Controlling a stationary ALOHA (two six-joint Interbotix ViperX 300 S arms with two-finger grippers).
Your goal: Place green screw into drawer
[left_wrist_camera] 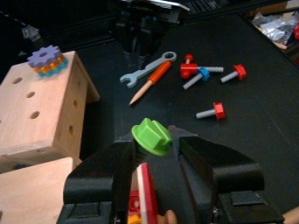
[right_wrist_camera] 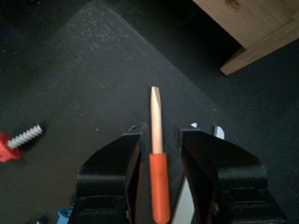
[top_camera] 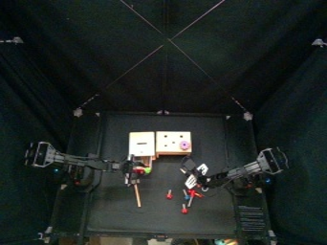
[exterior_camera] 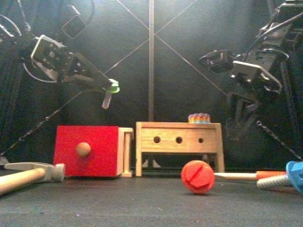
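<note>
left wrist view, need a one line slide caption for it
Left gripper holds the green screw above the table, beside the wooden bench with its purple gear.
</note>
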